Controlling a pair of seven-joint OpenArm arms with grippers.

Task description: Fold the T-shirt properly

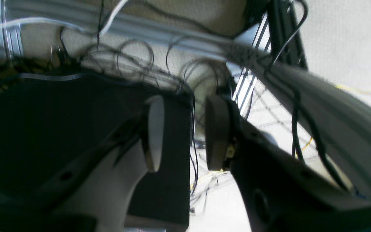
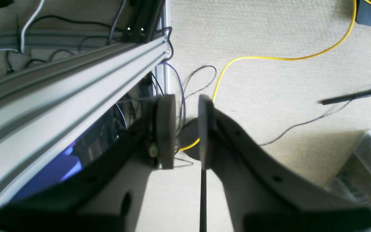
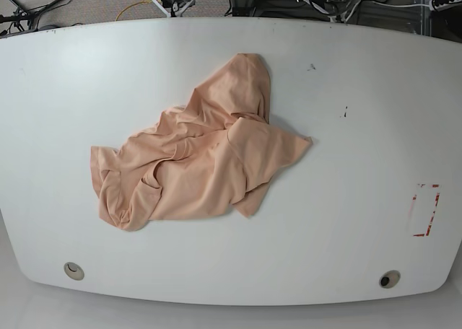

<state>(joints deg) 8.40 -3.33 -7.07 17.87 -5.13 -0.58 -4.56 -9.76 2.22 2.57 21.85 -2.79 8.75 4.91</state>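
The peach-pink T-shirt (image 3: 195,163) lies crumpled in a loose heap on the white table (image 3: 361,91), left of centre, with one part stretching toward the far edge. Both grippers show at the far edge in the base view. My left gripper (image 1: 185,129) also appears in its own wrist view, open with nothing between its pads, looking past a dark panel at cables and floor. My right gripper (image 2: 187,129) is slightly open and empty, above carpet beside an aluminium frame rail (image 2: 76,80). The T-shirt is absent from both wrist views.
A red rectangular mark (image 3: 424,209) sits near the table's right edge. Two round holes (image 3: 72,270) (image 3: 390,279) lie along the front edge. A yellow cable (image 2: 269,58) runs over the carpet, and a clear bin (image 2: 362,167) stands at the right.
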